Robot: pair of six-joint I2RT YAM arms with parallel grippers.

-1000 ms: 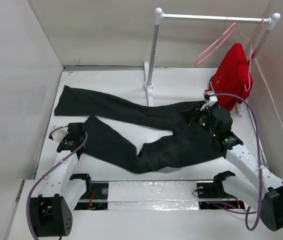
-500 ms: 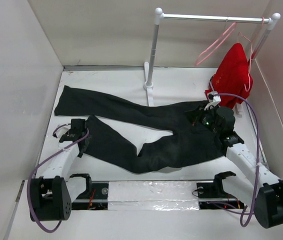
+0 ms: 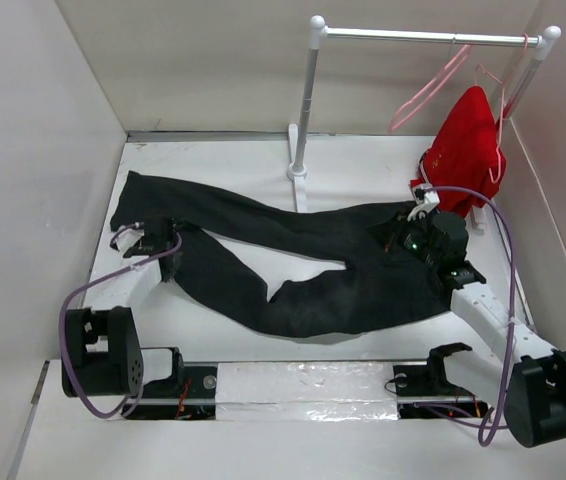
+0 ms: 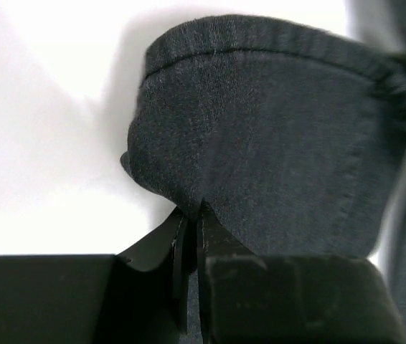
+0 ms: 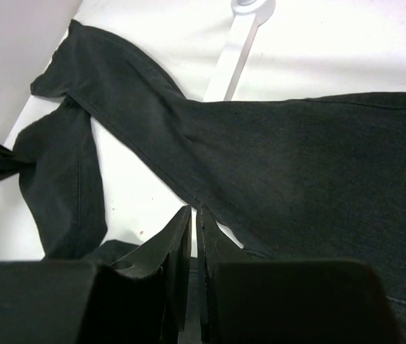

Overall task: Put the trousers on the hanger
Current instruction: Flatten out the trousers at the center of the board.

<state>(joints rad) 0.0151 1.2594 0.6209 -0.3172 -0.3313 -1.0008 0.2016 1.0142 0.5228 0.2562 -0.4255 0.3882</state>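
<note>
The black trousers (image 3: pixel 343 290) lie flat on the white table (image 3: pixel 213 330) and fill the middle of the top view. The waist is at the right. One leg goes to the upper left of the frame, and the other leg goes to the left, a little lower.

The left gripper (image 4: pixel 192 218) is at the left of the top view, at the end of the lower leg. In the left wrist view its two fingers are pressed together on the edge of the cloth. The hem of the leg stands up a little above them, over the white table.

The right gripper (image 5: pixel 194 215) is at the right of the top view, over the waist of the trousers. In its own view the fingers are together with no gap. I cannot tell if cloth is between them.

The pink hanger (image 3: pixel 428 90) is on the bar of the white rack (image 3: pixel 413 35), at the upper right of the top view. It hangs tilted, well apart from the trousers. Just beside it, to the right, a red garment (image 3: pixel 468 150) hangs from the same bar.
</note>
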